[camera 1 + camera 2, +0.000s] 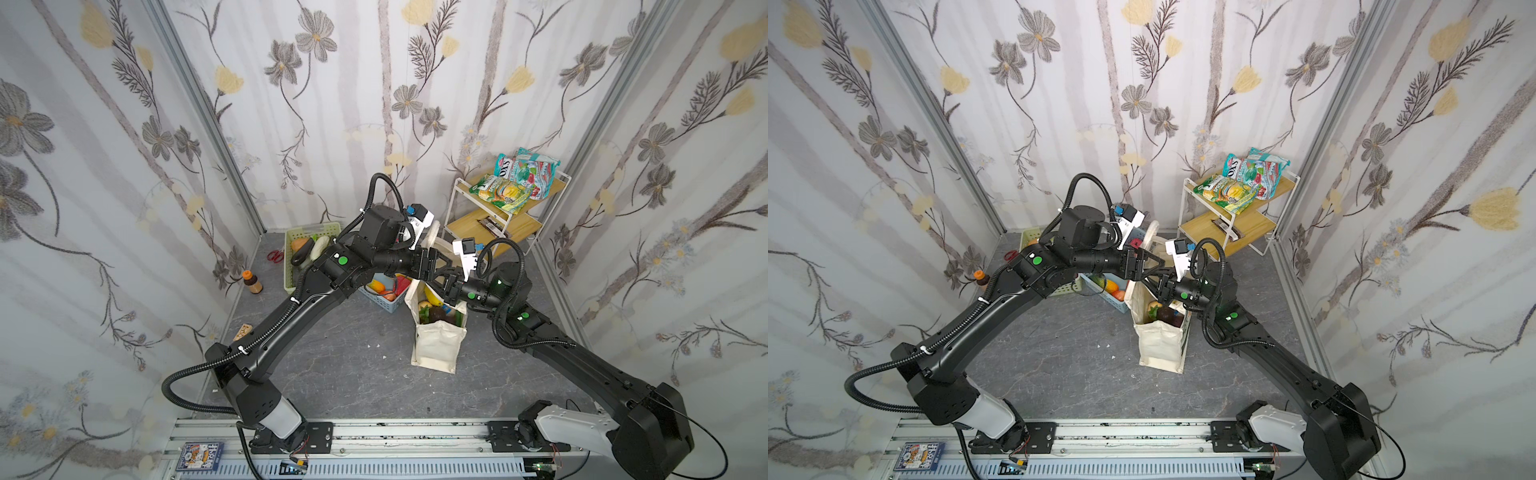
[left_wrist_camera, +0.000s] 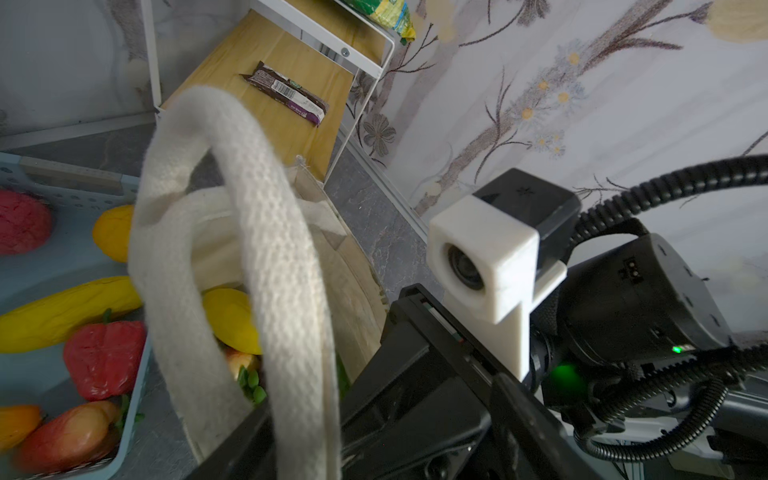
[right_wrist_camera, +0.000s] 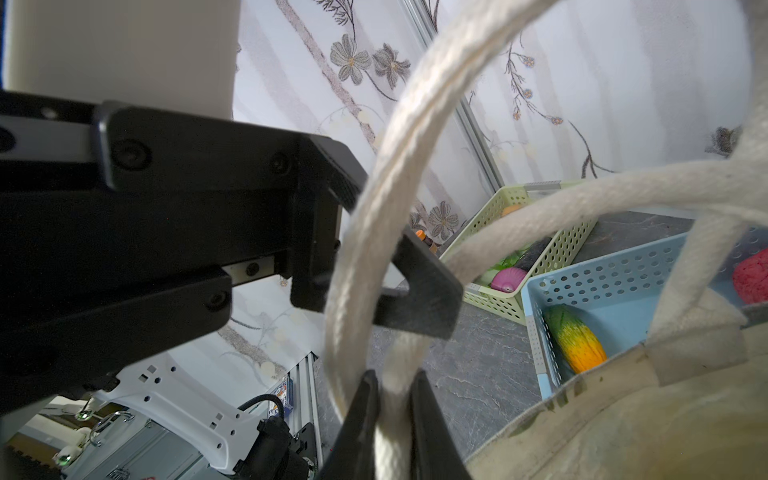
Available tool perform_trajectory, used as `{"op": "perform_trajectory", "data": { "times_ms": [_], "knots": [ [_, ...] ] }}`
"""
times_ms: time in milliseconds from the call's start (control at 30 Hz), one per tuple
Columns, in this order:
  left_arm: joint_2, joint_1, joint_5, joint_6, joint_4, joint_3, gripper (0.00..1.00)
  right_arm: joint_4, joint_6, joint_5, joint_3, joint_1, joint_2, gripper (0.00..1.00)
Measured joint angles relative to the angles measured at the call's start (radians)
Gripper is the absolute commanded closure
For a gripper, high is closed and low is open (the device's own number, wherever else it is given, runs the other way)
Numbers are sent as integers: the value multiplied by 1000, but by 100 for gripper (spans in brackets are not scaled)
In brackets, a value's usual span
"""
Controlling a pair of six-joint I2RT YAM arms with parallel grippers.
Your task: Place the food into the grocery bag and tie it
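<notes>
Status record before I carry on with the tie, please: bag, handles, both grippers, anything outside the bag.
bag: grocery bag upright on the floor, mouth open, food inside
handles: lifted and crossed over each other, no snug knot visible
left gripper: open, a handle strand passing between its jaws
right gripper: shut on a strand of the handles
outside: toy produce in the blue basket and the green basket

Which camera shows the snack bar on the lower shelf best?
Left wrist view: the snack bar lies close and sharp on the wooden shelf, barcode visible. Both top views show a small dark strip; the right wrist view misses it.
</notes>
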Motion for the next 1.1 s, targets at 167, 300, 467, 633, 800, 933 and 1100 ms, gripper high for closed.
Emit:
{"op": "perform_trajectory", "data": {
  "times_ms": [167,300,467,633,800,933,1100],
  "knots": [
    [1,0,-122,6,-49,22,25,-3,-1,-10,4,2,1,84],
    [25,1,-190,18,-95,73,25,-4,-8,-10,5,3,0,85],
    [68,-19,-209,43,-157,132,21,-6,-13,-18,13,11,1,85],
    [112,-40,-201,97,-236,268,22,-23,-32,1,16,14,-3,85],
    [146,-48,-299,104,-343,345,22,-45,-49,3,16,13,-21,85],
    [199,-46,-356,80,-435,419,23,-45,-58,5,16,15,-26,85],
    [208,-50,-374,59,-470,430,21,-45,-61,5,14,18,-24,85]
  ]
}}
